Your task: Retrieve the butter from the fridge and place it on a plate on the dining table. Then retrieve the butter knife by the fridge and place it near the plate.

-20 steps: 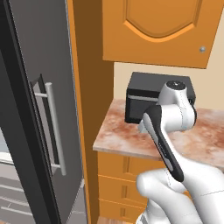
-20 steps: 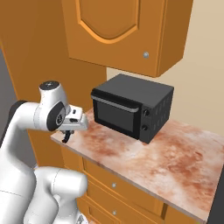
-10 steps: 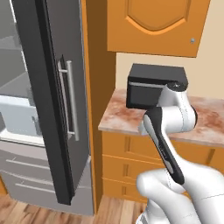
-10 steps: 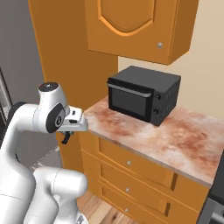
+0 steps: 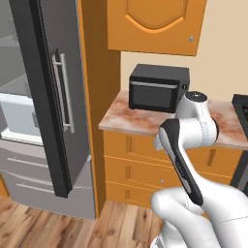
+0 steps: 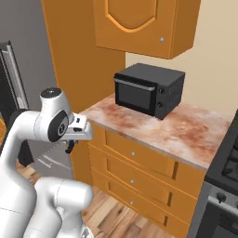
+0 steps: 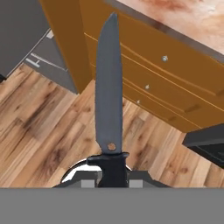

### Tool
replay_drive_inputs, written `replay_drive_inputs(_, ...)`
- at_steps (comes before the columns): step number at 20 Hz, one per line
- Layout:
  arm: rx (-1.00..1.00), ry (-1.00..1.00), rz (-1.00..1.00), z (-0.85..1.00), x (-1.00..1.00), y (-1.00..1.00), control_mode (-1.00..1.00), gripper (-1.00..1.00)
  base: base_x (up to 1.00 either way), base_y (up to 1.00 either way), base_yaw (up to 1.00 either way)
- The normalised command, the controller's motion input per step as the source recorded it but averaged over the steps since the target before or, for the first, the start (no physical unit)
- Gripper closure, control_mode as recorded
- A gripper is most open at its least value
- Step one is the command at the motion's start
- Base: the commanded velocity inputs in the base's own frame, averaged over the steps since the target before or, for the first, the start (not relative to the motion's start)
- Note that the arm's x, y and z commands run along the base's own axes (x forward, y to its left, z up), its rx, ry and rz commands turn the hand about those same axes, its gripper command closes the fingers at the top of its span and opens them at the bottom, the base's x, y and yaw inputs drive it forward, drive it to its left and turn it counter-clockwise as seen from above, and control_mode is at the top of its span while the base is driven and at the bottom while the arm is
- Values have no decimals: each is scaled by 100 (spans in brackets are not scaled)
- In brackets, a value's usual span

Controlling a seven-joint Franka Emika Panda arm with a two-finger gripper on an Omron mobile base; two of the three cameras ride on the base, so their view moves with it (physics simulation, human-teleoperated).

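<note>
Above the floorboards, the tool (image 7: 112, 177) grips the butter knife (image 7: 109, 92) (blade outward).

arm's folded up tight in front of the base, elbow high, gripper (image 6: 70, 146) tucked low and pointing down, jaws clamped on the butter knife (image 7: 109, 94) handle

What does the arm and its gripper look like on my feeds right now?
The arm is glossy white with rounded, bulbous links. A long black strip runs down one link, and a joint carries a round dark grey cap on the end. The gripper sits on a small white boxy hand with dark fingers below it. No cables visible.
</note>
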Motion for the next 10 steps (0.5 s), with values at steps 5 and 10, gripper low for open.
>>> replay_drive_inputs(5, 0, 0, 0, 0, 0, 0, 100, 100, -24, -30, 21)
replay_drive_inputs(10, 0, 0, 0, 0, 0, 0, 100, 100, -16, -28, 46)
